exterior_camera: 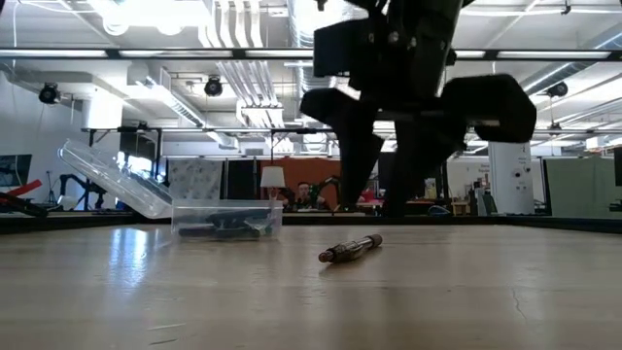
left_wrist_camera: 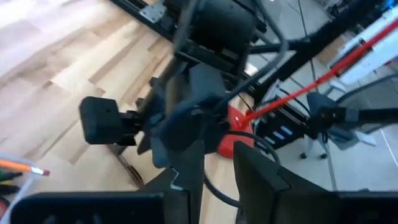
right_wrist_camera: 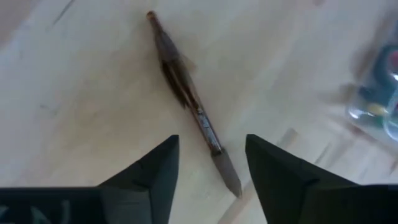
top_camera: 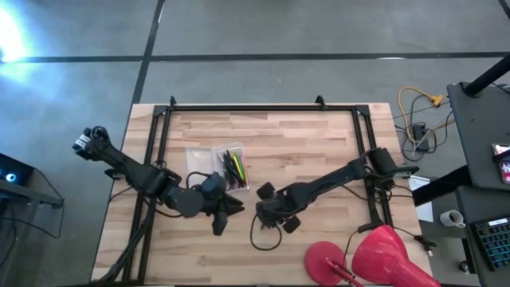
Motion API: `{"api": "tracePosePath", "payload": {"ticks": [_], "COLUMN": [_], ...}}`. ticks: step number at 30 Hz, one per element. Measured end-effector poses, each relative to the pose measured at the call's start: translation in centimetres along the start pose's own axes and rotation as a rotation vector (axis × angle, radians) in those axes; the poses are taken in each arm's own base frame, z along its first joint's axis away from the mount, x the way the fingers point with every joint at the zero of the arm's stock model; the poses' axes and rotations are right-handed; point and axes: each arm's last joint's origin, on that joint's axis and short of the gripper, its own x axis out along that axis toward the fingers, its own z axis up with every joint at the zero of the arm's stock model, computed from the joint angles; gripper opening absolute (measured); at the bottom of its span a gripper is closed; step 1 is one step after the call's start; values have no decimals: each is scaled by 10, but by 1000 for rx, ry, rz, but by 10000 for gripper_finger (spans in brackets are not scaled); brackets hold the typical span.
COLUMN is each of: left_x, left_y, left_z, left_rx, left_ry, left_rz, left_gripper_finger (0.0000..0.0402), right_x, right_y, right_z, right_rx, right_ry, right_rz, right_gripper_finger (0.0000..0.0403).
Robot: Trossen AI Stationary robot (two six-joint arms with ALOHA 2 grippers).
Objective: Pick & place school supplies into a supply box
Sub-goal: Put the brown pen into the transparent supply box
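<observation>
My left gripper hangs high over the wooden table, just beside the supply box, and its fingers stand apart, gripping nothing. The clear box sits open, lid tilted back, with yellow, green and dark pens lying inside. Moving right: a brown pen lies flat on the wood, close to the box. My right gripper hovers directly above it, fingers spread wide on either side, pen untouched between them. At the far right edge sits a big red round object.
</observation>
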Motion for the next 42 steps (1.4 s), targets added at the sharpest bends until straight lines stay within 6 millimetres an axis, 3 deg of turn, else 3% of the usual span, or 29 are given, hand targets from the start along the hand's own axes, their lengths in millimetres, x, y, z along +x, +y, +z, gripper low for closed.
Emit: {"api": "tracePosePath", "payload": {"ticks": [5,10,15,21,24,30,32,36,42], "left_x": [-6,-12,-21,-38,-48,-61,-63,-64,-64], "left_y": [-8,-12,-14,-11,-6,5,8,10,11], "left_z": [-9,-12,-13,-11,-10,-8,-8,-9,-9], "left_rx": [17,4,0,-7,-19,-38,-35,-24,-30], "left_ry": [14,-18,-25,-58,-72,-70,-64,-68,-78], "left_rz": [-27,-19,-32,-7,30,100,115,136,144], "left_gripper_finger": [70,70,70,70,70,70,70,70,70], "right_x": [20,38,48,52,49,28,12,-23,-21], "right_y": [0,-9,-21,-26,-26,-30,-38,-80,-147], "right_z": [6,7,-1,-8,-9,-12,-2,8,-16], "right_rx": [-67,-22,107,197,269,603,710,1020,1659], "right_ry": [36,73,104,114,118,76,-59,-384,-622], "right_rz": [16,36,152,207,243,480,474,457,183], "right_gripper_finger": [200,189,136,33,20,16,15,15,17]}}
